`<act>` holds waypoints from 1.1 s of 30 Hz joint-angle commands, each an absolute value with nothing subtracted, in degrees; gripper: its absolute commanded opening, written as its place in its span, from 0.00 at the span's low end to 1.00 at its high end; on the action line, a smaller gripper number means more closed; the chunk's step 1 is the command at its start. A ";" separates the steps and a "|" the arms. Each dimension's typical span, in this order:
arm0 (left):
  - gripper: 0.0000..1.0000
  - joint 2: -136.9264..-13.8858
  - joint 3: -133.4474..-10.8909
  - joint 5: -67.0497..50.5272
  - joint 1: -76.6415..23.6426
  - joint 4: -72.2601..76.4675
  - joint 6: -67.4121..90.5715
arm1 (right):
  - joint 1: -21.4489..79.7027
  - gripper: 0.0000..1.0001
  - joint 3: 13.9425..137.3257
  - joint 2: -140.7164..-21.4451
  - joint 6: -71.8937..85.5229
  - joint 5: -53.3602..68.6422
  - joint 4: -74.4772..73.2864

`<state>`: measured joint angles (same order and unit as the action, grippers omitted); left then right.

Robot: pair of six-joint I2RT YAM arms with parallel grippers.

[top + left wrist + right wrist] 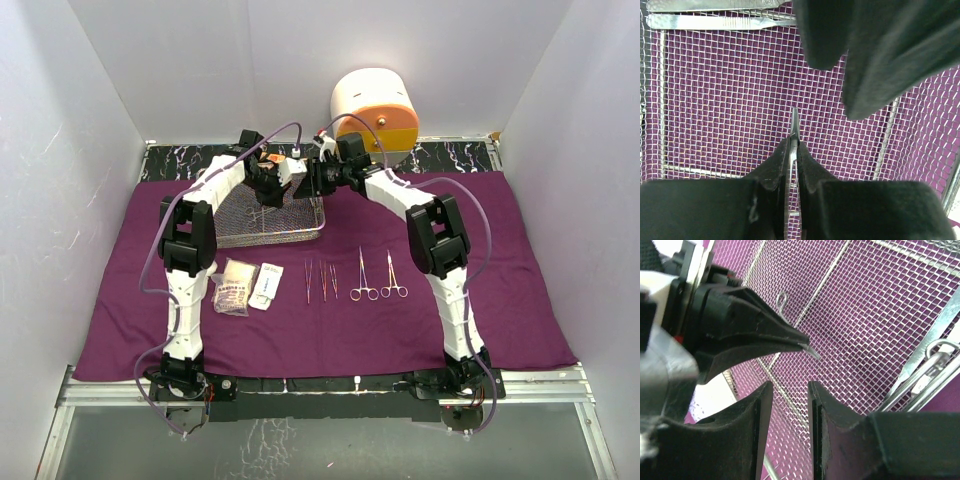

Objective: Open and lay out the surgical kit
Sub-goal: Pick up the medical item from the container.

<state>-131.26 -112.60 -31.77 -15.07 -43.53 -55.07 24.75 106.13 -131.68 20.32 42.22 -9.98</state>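
White walls box in a table [455,157] draped in a large purple cloth [520,300]. On the cloth's far side sits the wire-mesh tray [292,226], with both arms reaching over it. The left jaws are clamped on a thin metal instrument [794,125] above the tray's mesh. The right jaws stand apart, empty, just beside them. Nearer than the tray, packets [262,285], tweezers [322,280] and forceps [364,280] lie in a row.
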 commanded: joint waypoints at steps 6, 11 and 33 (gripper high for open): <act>0.00 -125.34 -112.00 -35.62 -14.83 -43.47 -54.51 | 26.73 0.33 113.09 -134.92 20.51 36.74 -10.96; 0.00 -125.07 -111.87 -35.86 -14.76 -43.15 -54.32 | 27.44 0.33 114.23 -135.91 20.54 35.25 -11.76; 0.00 -124.76 -110.95 -37.19 -14.51 -42.41 -53.53 | 28.55 0.34 116.46 -138.44 20.45 32.87 -13.14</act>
